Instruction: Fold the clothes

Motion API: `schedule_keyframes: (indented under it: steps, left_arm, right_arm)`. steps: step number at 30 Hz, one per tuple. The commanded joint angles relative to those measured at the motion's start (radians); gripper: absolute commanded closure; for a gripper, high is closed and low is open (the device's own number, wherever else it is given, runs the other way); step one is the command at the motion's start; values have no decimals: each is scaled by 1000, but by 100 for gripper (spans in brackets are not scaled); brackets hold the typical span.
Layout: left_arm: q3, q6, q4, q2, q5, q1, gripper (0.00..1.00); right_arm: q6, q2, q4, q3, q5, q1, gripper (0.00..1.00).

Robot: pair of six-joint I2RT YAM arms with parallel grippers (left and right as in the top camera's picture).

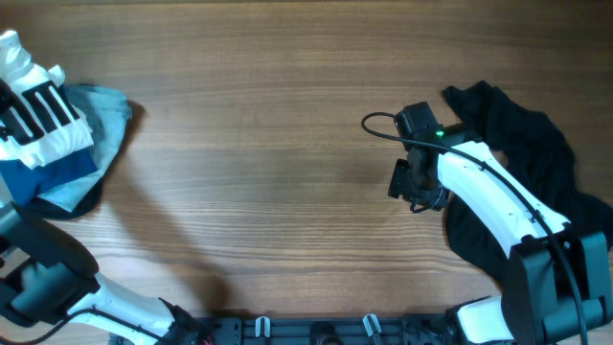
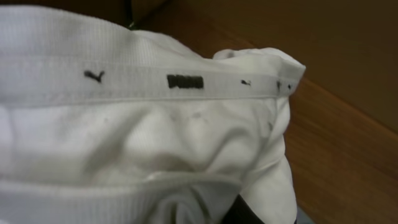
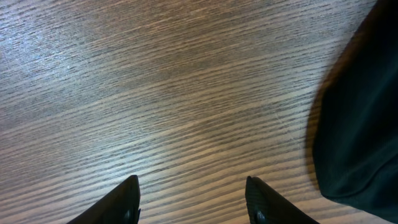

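The white shirt (image 1: 53,139), with its black bar print (image 1: 38,107), is bunched at the far left edge of the table on top of other clothes. It fills the left wrist view (image 2: 155,137), where a ribbed band with small black logos (image 2: 185,81) runs across. My left gripper's fingers are hidden by the cloth, which gathers into folds where the jaws sit. My right gripper (image 1: 412,182) is open and empty just above bare wood (image 3: 189,186), well away from the shirt.
Blue and light-blue clothes (image 1: 67,177) lie under the white shirt. A crumpled black garment (image 1: 517,134) lies at the right, just right of my right gripper, and shows in the right wrist view (image 3: 360,124). The wooden table (image 1: 268,144) lies between the piles.
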Motion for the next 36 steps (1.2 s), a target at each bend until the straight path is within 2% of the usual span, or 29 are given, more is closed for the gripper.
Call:
schedule_keyframes:
  steps: [1, 3, 4, 5, 6, 11, 15, 16, 17, 18, 19, 20, 21, 22, 24, 25, 30, 35, 36]
  left_arm:
    - [19, -2, 39, 52, -10, 26, 78]
    - [19, -2, 96, 69, -10, 45, 73]
    - [19, -2, 114, 71, -10, 51, 63]
    - [19, -2, 144, 71, -10, 61, 40]
    - [19, -2, 167, 71, -10, 67, 0]
    - [21, -79, 234, 64, 40, 111, 0]
    - [21, -81, 206, 54, 365, 115, 0]
    - [21, -81, 182, 55, 381, 113, 0]
    - [21, -80, 159, 59, 377, 109, 9]
    - [21, -80, 153, 70, 377, 107, 23]
    - [20, -80, 153, 90, 377, 107, 30]
    - [20, -80, 156, 113, 377, 107, 30]
    - [20, -80, 171, 143, 376, 107, 27]
    - [20, -80, 204, 182, 360, 107, 15]
    - [20, -81, 261, 235, 354, 107, 2]
    - [20, -81, 273, 256, 350, 107, 0]
    - [21, -111, 288, 249, 386, 107, 0]
    - [41, -111, 319, 54, 431, 80, 0]
    - [41, -111, 306, 3, 431, 58, 0]
  right_arm:
    - [19, -14, -10, 14, 18, -3, 45]
    - [18, -14, -12, 14, 18, -3, 45]
    - [19, -14, -11, 14, 18, -3, 45]
    - [19, -14, -11, 14, 18, -3, 45]
    - [19, -14, -11, 14, 17, -3, 45]
    - [19, -14, -10, 14, 10, -3, 44]
    - [19, -14, 1, 14, 9, -3, 44]
    - [20, -14, 0, 14, 6, -3, 44]
    - [19, -14, 0, 14, 2, -3, 44]
    - [19, -14, -1, 14, 2, -3, 44]
    - [20, -14, -1, 14, 2, -3, 44]
    - [21, -14, -4, 14, 2, -3, 44]
    - [20, -14, -8, 14, -2, -3, 44]
    - [21, -14, -11, 14, -6, -3, 44]
    - [21, -14, -13, 14, -7, -3, 44]
    - [21, -14, -14, 14, -14, -3, 44]
    - [21, -14, -13, 14, -21, -3, 44]
    - [19, -14, 9, 14, -21, -3, 33]
    - [18, -14, 18, 14, -26, -3, 27]
